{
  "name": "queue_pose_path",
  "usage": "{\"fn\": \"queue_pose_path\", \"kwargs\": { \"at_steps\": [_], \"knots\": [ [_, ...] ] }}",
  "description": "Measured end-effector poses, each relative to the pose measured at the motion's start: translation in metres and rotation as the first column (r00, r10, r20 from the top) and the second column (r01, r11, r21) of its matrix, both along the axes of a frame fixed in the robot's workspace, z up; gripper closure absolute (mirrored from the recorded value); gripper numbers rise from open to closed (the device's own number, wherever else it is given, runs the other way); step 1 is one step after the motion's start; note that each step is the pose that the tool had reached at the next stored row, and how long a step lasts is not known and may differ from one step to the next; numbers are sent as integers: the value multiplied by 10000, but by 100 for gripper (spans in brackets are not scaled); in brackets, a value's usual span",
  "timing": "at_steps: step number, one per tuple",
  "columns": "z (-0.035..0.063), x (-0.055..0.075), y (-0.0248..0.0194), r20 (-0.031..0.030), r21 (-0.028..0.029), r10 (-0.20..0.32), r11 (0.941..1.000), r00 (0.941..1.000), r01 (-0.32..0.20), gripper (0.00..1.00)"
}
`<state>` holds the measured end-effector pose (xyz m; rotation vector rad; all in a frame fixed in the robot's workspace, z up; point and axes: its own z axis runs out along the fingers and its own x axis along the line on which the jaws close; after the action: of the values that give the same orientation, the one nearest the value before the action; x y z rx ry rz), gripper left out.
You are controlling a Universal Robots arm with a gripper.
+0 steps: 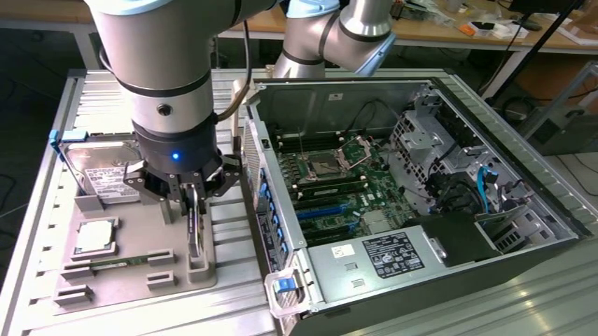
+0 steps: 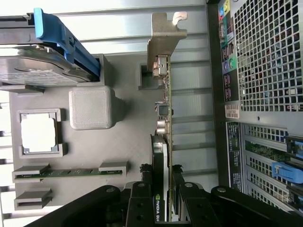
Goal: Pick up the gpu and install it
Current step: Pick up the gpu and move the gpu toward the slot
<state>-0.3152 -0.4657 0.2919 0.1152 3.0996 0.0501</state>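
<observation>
The gpu (image 1: pixel 195 241) hangs edge-on above its slot in the grey holder tray (image 1: pixel 140 224), at the exterior view's left of the open computer case (image 1: pixel 523 203). My gripper (image 1: pixel 192 206) hangs straight down over it, one finger on each side of the card's upper edge. In the wrist view the gpu (image 2: pixel 164 118) shows its thin green board, black shroud and silver bracket. The gripper (image 2: pixel 161 172) has its fingers (image 2: pixel 146 177) pressed against both faces, shut on the card. The card's lower edge is clear of the tray (image 2: pixel 128 142).
The tray holds a silver hard drive (image 1: pixel 105 175), a processor (image 1: pixel 95 236) and a narrow green memory stick (image 1: pixel 117 264). Inside the case the motherboard with blue slots (image 1: pixel 327 210) lies exposed. The case's rear panel (image 2: pixel 265 71) stands close beside the card.
</observation>
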Motion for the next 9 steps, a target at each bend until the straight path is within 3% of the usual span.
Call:
{"fn": "queue_pose_path", "kwargs": {
  "at_steps": [9],
  "knots": [
    [30,0,0,1,0,-1,10000,10000,1,73]
  ]
}}
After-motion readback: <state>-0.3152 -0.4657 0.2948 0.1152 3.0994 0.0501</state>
